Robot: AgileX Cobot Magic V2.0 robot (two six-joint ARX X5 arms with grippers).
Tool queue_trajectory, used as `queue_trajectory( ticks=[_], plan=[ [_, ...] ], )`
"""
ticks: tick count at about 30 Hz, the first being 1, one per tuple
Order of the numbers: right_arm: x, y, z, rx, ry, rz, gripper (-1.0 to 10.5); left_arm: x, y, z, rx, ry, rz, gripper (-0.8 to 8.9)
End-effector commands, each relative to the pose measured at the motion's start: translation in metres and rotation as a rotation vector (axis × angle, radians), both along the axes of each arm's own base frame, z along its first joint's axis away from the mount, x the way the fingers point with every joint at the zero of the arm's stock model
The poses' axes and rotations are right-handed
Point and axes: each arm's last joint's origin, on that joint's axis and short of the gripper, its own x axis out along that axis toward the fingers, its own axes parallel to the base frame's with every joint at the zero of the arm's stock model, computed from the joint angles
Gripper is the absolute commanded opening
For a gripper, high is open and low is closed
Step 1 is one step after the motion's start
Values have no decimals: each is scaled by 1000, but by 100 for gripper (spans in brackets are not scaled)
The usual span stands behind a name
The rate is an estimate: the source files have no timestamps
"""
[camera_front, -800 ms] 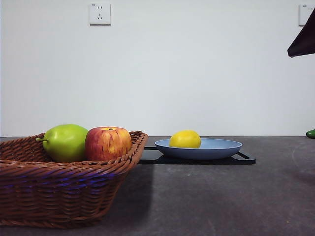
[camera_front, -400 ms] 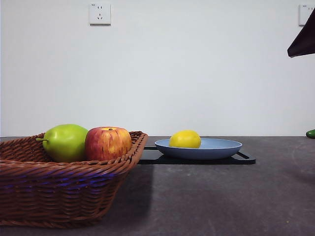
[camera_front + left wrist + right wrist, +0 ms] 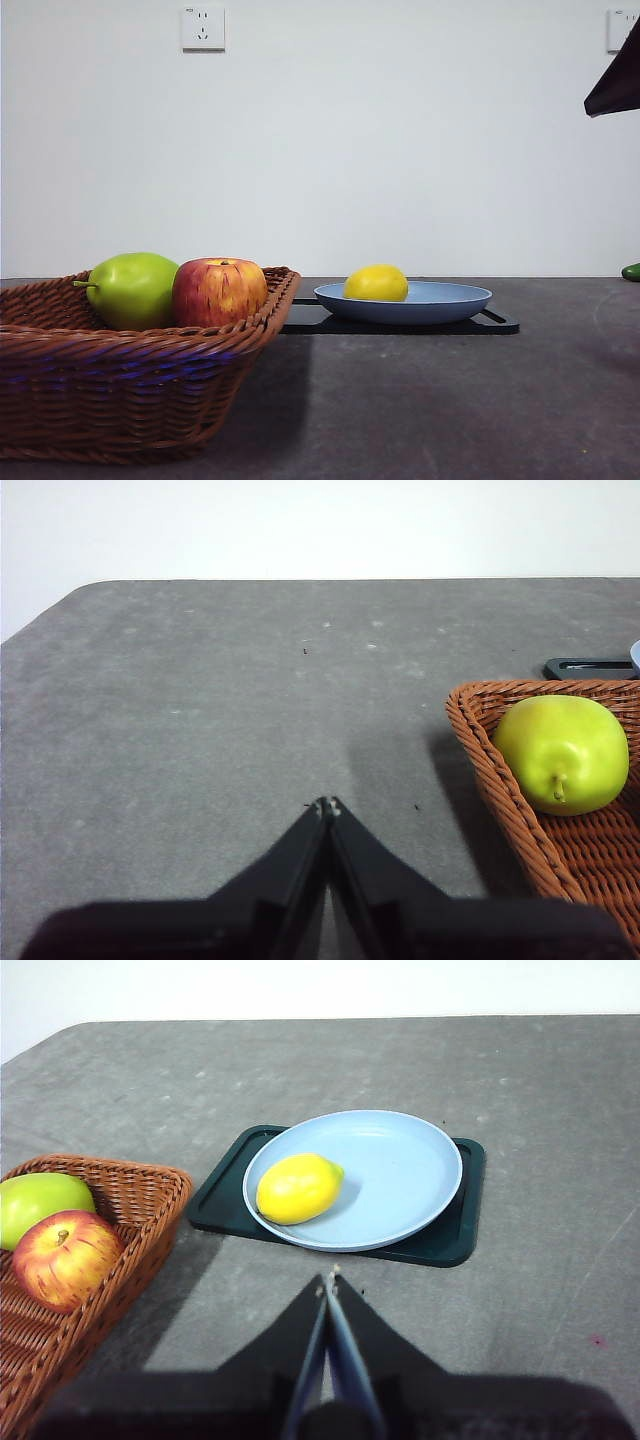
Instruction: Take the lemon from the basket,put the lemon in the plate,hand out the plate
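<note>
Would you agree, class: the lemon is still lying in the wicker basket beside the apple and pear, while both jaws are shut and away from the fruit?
Not quite. The lemon lies in the blue plate on the black tray, as the right wrist view shows. Only the apple and pear are in the basket. The rest stands.

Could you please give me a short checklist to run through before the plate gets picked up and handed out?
1. Lemon in the plate: ok, it lies toward the side nearer the basket.
2. Plate seated on the black tray: ok.
3. Plate rim free for a grasp: ok, nothing leans on it.
4. Right gripper ready to grasp: not ok, shut, held short of the plate.
5. Left gripper out of the way: ok, shut, beside the basket.
6. Pear and apple in the basket: ok.
</note>
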Motion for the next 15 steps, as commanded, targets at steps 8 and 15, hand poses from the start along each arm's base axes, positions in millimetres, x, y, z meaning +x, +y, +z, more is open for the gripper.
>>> queue_trajectory(
  ticks=[8,15],
  plan=[
    [0,1,6,7,-22,4,3,0,0,-1,-6,2,5,8],
    [-8,-10,9,-127,-107,13,3,0,0,-1,-6,1,5,8]
  ],
)
